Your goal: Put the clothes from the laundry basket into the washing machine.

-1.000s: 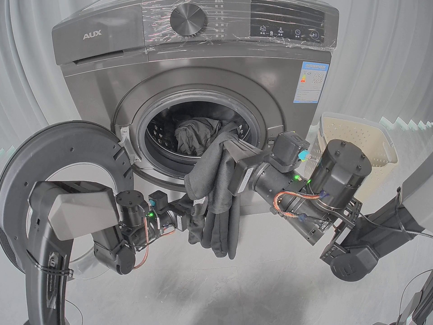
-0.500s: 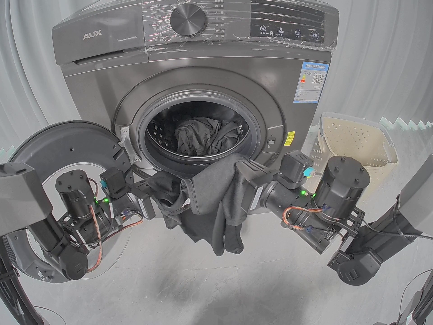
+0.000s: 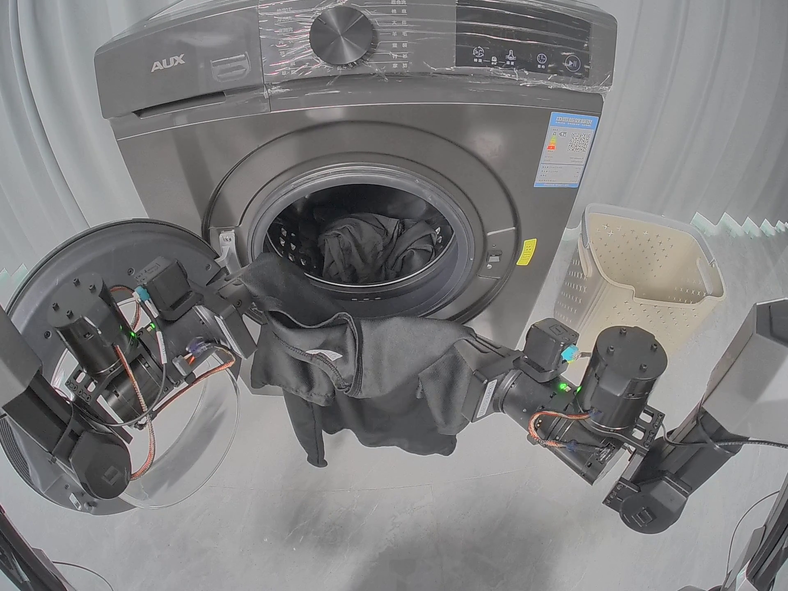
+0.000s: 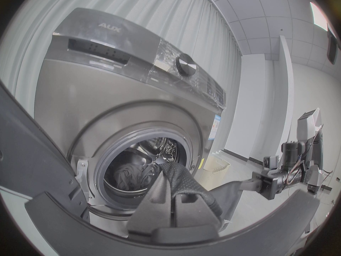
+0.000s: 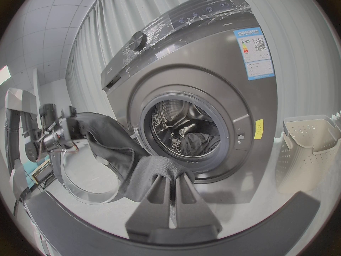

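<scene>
A dark grey garment [image 3: 369, 371] hangs stretched between my two grippers, below and in front of the washing machine's open drum [image 3: 361, 240]. My left gripper [image 3: 240, 289] is shut on its left end near the door hinge; in the left wrist view the garment [image 4: 184, 182] drapes over the closed fingers [image 4: 156, 196]. My right gripper [image 3: 468, 355] is shut on its right end, and the cloth [image 5: 160, 168] bunches over its fingers [image 5: 188, 200]. More dark clothes [image 3: 369, 248] lie inside the drum. The cream laundry basket [image 3: 648, 277] stands right of the machine.
The round machine door [image 3: 107, 322] is swung open to the left, behind my left arm. Grey floor [image 3: 394, 519] spreads in front of the machine. White curtains hang behind it.
Both grippers have pulled apart with the garment: the left rose and moved left toward the door hinge, the right dropped and drew back from the drum. The cloth went from hanging bunched to spread wide.
</scene>
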### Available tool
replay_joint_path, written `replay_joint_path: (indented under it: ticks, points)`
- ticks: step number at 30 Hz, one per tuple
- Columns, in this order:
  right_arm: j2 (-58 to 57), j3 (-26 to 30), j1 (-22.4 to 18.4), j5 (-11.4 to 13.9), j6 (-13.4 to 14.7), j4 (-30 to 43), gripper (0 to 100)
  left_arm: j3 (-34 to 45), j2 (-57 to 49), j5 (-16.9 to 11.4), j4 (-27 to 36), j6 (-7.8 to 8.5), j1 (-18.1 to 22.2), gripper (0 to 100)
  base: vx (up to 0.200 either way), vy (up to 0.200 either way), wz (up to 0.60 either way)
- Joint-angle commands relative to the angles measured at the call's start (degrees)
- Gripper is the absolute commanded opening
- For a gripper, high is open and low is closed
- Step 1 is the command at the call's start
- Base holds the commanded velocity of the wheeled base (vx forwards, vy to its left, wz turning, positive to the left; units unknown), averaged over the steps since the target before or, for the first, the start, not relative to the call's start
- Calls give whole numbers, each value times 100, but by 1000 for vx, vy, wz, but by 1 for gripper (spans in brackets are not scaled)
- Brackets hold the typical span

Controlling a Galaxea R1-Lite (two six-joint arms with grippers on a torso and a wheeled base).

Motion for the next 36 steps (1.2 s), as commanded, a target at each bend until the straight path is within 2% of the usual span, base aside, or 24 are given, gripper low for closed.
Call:
replay_joint_path:
  ticks: [1, 11, 12, 21, 27, 34, 36]
  points:
    - [87, 48, -39, -4, -1, -4, 0, 4, -190, 7, -5, 3, -35, 0, 0, 0, 0]
    - [166, 136, -83, -13, 25, -22, 0, 4, -155, 16, -5, 39, -158, 0, 0, 0, 0]
    - [245, 136, -110, -13, 25, -22, 100, 4, -146, 16, -5, 39, -185, 0, 0, 0, 0]
    - [1274, 295, -136, 75, 69, -48, 100, -66, -102, 104, -5, 30, -352, 0, 0, 0, 0]
    - [1933, 171, -127, 312, 8, -127, 100, -339, 109, 579, -5, 47, -536, 0, 0, 0, 0]
    - [2056, 4, -4, 374, -36, -294, 100, -462, 293, 640, -5, 47, -615, 0, 0, 0, 0]
    - [2030, -110, 145, 374, -71, -294, 100, -488, 302, 675, -5, 56, -606, 0, 0, 0, 0]
